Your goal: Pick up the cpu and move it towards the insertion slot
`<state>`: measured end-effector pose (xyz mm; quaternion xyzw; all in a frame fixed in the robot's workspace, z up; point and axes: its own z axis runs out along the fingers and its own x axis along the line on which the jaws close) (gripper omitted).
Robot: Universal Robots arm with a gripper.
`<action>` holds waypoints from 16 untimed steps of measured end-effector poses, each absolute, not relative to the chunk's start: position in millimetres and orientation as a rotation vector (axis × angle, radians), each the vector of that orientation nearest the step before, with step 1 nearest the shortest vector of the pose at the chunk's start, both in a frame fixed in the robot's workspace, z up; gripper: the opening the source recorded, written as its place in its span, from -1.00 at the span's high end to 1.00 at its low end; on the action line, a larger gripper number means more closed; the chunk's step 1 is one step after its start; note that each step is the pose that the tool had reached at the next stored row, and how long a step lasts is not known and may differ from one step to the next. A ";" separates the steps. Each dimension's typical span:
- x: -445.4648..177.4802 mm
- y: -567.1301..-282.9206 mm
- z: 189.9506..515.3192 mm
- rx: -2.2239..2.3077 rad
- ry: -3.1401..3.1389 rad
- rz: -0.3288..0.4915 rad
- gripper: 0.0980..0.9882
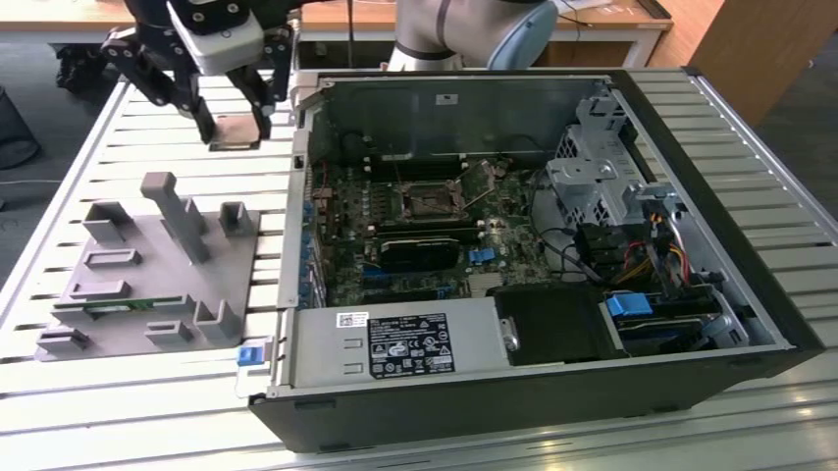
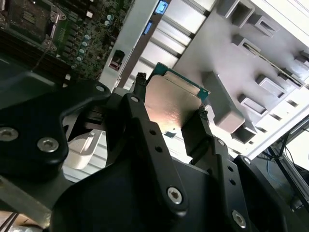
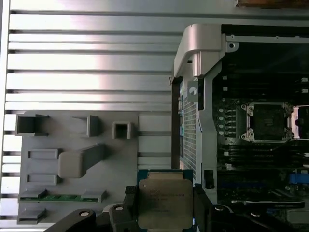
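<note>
The cpu [image 3: 165,203] is held clamped in the tool [image 3: 164,205] above the counter [image 1: 157,128], the insertion slot [image 1: 429,200] lying well apart toward the exterior view's right, inside the open case [image 1: 733,196].

Slatted pale metal table [image 1: 157,128] with long grooves, grey moulded fixture plate [image 1: 157,270] lying on it toward the exterior view's left, open black computer case [image 1: 550,255] lying on its side just beside the plate, filling the table's middle and right

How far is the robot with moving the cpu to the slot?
Done: the claw is shut on the cpu, lifted off the grey holder. In hand: carrying it above the slatted table, outside the computer case. Left: reaching the insertion slot.
</note>
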<state>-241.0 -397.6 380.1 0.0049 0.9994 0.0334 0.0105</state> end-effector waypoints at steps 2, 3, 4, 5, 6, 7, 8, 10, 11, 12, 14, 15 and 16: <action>-237.1 -396.8 380.1 0.015 3.119 0.104 0.00; -235.1 -396.5 380.1 0.015 3.119 0.104 0.00; -233.0 -396.1 380.1 0.015 3.119 0.105 0.00; -231.0 -395.8 380.1 0.015 3.119 0.104 0.00; -229.0 -395.4 380.1 0.015 3.119 0.104 0.00; -226.8 -394.9 380.1 0.015 3.119 0.104 0.00; -224.9 -394.5 380.1 0.015 3.119 0.104 0.00; -220.9 -393.6 380.1 0.015 3.119 0.104 0.00; -219.0 -393.2 380.1 0.015 3.119 0.104 0.00; -217.1 -392.7 380.1 0.015 3.119 0.104 0.00; -213.2 -391.7 380.1 0.015 3.119 0.104 0.00; -211.1 -391.1 380.1 0.015 3.119 0.104 0.00; -209.1 -390.5 380.1 0.015 3.119 0.104 0.00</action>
